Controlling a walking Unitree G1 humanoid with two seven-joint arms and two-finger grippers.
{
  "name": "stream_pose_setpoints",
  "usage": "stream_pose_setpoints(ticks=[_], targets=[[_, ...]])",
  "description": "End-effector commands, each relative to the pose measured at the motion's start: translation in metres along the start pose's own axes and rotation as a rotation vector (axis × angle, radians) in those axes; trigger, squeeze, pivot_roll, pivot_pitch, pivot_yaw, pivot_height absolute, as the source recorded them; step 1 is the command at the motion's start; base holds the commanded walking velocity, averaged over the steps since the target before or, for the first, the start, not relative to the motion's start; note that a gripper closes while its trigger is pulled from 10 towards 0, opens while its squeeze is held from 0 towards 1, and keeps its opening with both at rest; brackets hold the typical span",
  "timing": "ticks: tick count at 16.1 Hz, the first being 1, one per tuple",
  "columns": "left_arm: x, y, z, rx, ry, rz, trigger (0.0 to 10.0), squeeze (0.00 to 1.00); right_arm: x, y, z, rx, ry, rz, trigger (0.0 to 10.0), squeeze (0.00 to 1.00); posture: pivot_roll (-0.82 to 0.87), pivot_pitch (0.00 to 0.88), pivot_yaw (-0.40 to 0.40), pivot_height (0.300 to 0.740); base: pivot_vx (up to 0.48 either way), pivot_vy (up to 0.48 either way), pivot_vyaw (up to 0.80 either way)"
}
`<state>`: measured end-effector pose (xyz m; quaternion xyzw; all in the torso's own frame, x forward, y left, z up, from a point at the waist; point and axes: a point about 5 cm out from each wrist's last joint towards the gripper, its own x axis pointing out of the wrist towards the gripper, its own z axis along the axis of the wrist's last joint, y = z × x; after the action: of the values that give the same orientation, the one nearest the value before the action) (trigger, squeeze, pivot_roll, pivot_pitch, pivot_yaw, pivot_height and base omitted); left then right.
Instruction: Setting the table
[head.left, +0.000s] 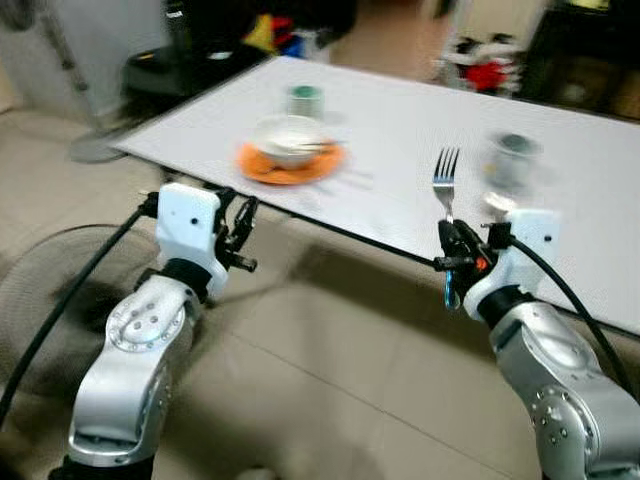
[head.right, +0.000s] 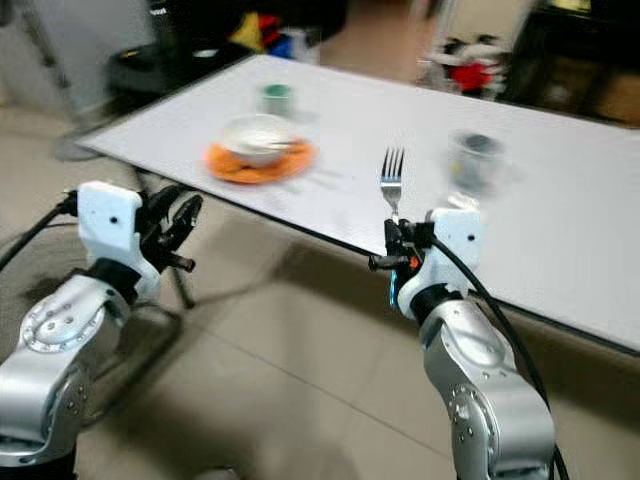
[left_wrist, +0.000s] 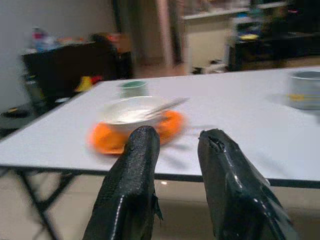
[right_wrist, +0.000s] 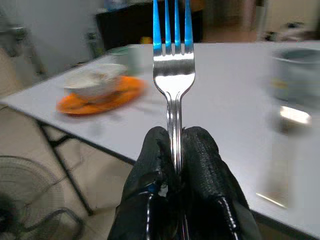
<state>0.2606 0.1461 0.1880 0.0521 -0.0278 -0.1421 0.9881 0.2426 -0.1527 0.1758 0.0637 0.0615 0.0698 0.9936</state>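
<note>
Your right gripper (head.left: 452, 262) is clenched on the fork (head.left: 445, 180) – tines up; the orange plate (head.left: 290, 163) lies ahead-left on the table (head.left: 400, 140), nearer your released left gripper (head.left: 240, 235)

Silver jointed arms, white wrist housings (black cables trailing), glossy black fingers (left_wrist: 131, 192)

bowl (head.left: 288, 138) on plate (head.left: 290, 163), mug (head.left: 514, 160) right

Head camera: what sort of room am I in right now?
Probably a home dining area: a white folding table on a tiled floor, set with a bowl on an orange plate and a mug. The right gripper holds a fork.
</note>
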Motion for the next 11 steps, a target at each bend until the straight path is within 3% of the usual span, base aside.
stream_pose_setpoints(ticks=[1,4,7,11], targets=[[0.0030,-0.0063,0.0024,0.005,-0.009,-0.037,10.0,0.00,-0.0026,-0.0041,0.0038,-0.001,-0.014,-0.025,10.0,0.00,0.07,0.000,0.050,0.740,0.000,-0.322,-0.77],[0.0052,-0.0067,0.0031,0.015,-0.012,-0.050,10.0,0.00,-0.0035,-0.0036,0.0035,0.004,-0.015,-0.031,10.0,0.00,0.06,0.000,0.059,0.740,0.000,-0.216,-0.65],[0.0089,-0.0038,0.0011,-0.016,0.012,-0.048,10.0,0.00,-0.0041,-0.0039,0.0043,0.013,-0.023,-0.042,10.0,0.00,0.05,0.000,0.073,0.740,0.000,0.401,0.00],[0.0101,-0.0020,0.0009,-0.025,0.012,-0.030,10.0,0.00,-0.0033,-0.0033,0.0021,0.009,-0.003,-0.038,10.0,0.00,0.05,0.000,0.072,0.740,0.000,0.000,0.00]])
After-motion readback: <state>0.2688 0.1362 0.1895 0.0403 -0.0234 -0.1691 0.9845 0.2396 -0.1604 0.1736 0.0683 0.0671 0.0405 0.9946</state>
